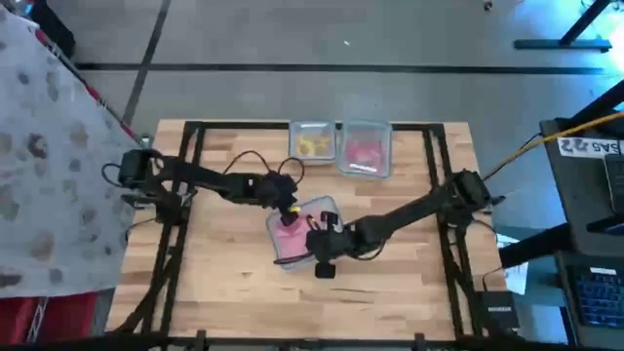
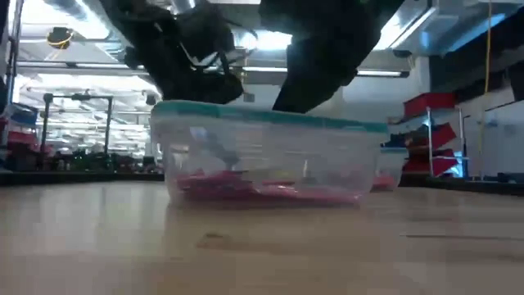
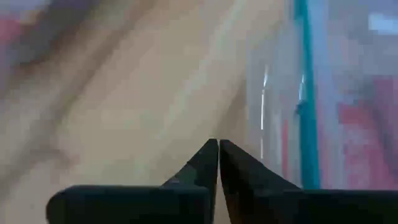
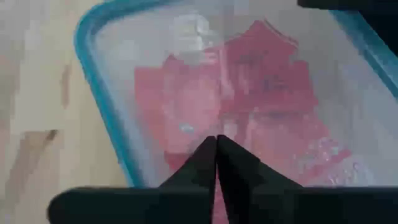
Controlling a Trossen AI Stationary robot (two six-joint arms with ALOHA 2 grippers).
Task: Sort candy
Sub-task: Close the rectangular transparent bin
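- The teal-rimmed clear tub [image 1: 304, 234] stood mid-bench [image 1: 224, 292], holding the bulk of the candy [image 4: 249, 106]: flat red and pink packets lying on its floor.
- Right tool [image 4: 216, 144] hovered over the tub interior, tips pressed together, holding nothing. Judged poised above the packets for a pick.
- Left tool [image 3: 219, 148] was likewise closed and empty, just outside the tub's rim, over bare wood.
- Two smaller clear tubs stood at the bench's far edge, side by side: one with yellow pieces [image 1: 313, 146], one with pink packets [image 1: 365, 152]. Judged to be the sorting destinations, kept clear of the working area.
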